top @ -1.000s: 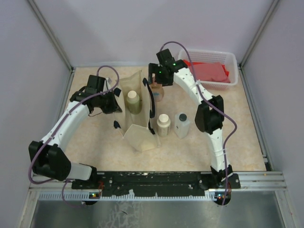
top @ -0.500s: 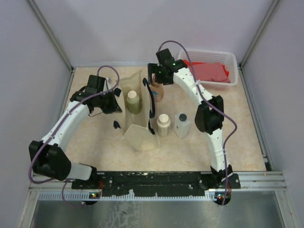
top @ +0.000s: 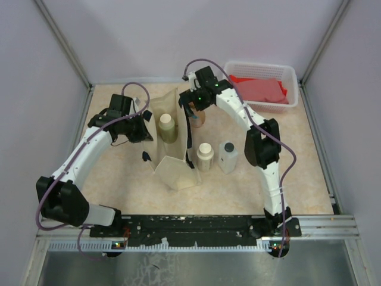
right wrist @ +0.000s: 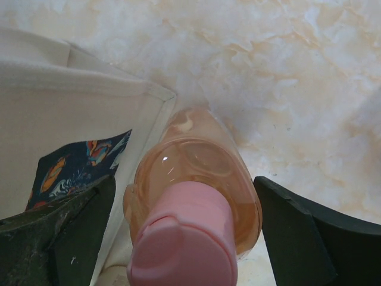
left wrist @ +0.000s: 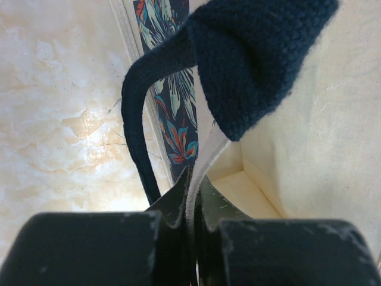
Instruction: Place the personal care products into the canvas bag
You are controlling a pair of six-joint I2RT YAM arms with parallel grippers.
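Note:
The canvas bag (top: 172, 164) stands open mid-table, with the olive-green bottle (top: 167, 128) inside it. My left gripper (top: 140, 126) is shut on the bag's left rim (left wrist: 205, 161), beside a navy strap (left wrist: 134, 125). My right gripper (top: 194, 111) is open, one finger on each side of the orange bottle with the pink cap (right wrist: 196, 179), which stands on the table against the bag's far right corner. The cream round bottle (top: 205, 156) and the white square bottle with the dark cap (top: 227, 156) stand right of the bag.
A white mesh basket (top: 290, 74) holding a red cloth (top: 262, 89) sits at the back right. Walls close in the table on three sides.
My right wrist has turned over the orange bottle, and its cable has shifted. The bottles, the bag and the left arm have not moved.

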